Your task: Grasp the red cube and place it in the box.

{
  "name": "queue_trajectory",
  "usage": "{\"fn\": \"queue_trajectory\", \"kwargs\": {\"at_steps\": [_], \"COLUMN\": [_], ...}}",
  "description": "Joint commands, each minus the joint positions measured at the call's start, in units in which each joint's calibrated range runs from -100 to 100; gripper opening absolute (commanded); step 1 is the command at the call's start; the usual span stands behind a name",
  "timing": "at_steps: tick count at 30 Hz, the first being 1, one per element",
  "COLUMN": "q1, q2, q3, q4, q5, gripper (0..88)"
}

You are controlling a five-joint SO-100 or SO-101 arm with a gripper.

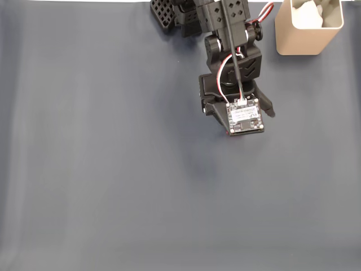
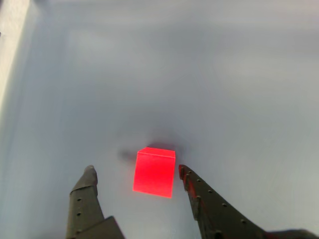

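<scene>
Hovering low over the dark blue-grey worktop point(image 1: 101, 169), the arm has its gripper point(image 2: 137, 174) pointed down at the red cube point(image 2: 154, 172), and that is about as far as things have got. In the wrist view the two dark fingers stand apart, one to the left of the cube with a clear gap, the other just beside its right face, close enough that a red glow shows on the fingertip point(image 2: 185, 175). Whether that finger actually touches the cube I cannot tell. The jaws are spread wider than the cube and have hold of nothing.

The cube sits flat on the worktop between the fingers, a bit nearer the right one as that view shows it. From the fixed view the cube is hidden under the arm's wrist and its small circuit board point(image 1: 245, 116), so its place there can only be guessed as beneath the gripper.

The box point(image 1: 307, 28) stands upright at the upper right of the fixed view, well apart from the gripper, with its pale inside showing.

By my reckoning the reach is done and the grasp is not. Still left: closing on the cube, lifting it, carrying it over to the box, and letting go above the opening.
</scene>
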Motion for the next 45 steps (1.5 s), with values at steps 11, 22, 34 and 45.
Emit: {"fn": "queue_trajectory", "kwargs": {"at_steps": [11,22,34,45], "q1": [-0.5,-1.6,-2.4,-2.4], "q2": [0.7,-0.1,-0.3,-0.6], "q3": [0.0,0.2,0.3,0.2], "q4": [-1.4,-1.0,-1.0,-1.3], "q5": [-0.2,-0.5,-0.7,-0.4], "gripper": [37.8,37.1,37.2,21.9]}}
